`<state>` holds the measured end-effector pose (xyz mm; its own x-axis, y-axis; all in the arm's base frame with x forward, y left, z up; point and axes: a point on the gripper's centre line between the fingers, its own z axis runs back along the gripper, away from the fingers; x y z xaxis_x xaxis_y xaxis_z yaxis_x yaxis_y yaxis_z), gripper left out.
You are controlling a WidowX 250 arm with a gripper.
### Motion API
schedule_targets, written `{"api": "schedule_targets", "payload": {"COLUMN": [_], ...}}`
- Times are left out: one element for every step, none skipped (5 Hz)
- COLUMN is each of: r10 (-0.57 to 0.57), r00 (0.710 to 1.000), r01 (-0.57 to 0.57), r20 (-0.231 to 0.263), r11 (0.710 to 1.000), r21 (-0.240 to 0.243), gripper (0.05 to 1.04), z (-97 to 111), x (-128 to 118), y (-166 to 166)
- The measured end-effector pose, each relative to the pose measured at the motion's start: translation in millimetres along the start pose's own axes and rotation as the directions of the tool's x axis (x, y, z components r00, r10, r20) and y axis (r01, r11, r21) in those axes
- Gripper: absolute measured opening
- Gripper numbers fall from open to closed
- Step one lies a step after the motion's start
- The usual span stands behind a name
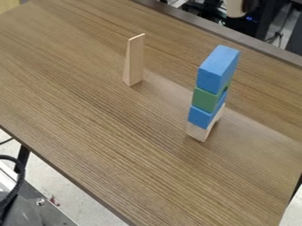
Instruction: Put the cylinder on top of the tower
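At the top edge, right of centre, part of my black gripper [250,6] shows beside a pale, round-ended cylinder [235,8]. The gripper is shut on the cylinder, whose upper part is cut off by the view's edge. Both are up and behind the tower, apart from it. The tower stands upright on the right half of the table: a pale wooden block [198,132] at the base, a blue block [201,116], a green block [206,99] and a larger blue block [214,77] on top.
A slim pale wooden wedge [134,61] stands upright on the wooden table [88,110], left of the tower and farther back. A dark strip [194,22] runs along the table's far edge, with cables and dark equipment behind it.
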<state>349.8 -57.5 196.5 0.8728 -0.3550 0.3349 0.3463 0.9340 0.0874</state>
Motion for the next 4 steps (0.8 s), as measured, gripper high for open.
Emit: {"api": "schedule_targets", "payload": {"r10": [-0.003, -0.006, -0.029, -0.032], "r00": [1.0, 0.999, 0.993, 0.989], "r01": [0.003, 0.002, 0.013, 0.013], "r20": [-0.003, -0.047, -0.118, -0.141], "r11": [1.0, 0.996, 0.992, 0.991], "r21": [-0.025, -0.084, -0.128, -0.135], "gripper": [0.55, 0.55, 0.55, 0.55], "z": [5, 4, 0, -3], "x": [-7, -14, -21, -25], "y": [-10, -19, -24, -25]}}
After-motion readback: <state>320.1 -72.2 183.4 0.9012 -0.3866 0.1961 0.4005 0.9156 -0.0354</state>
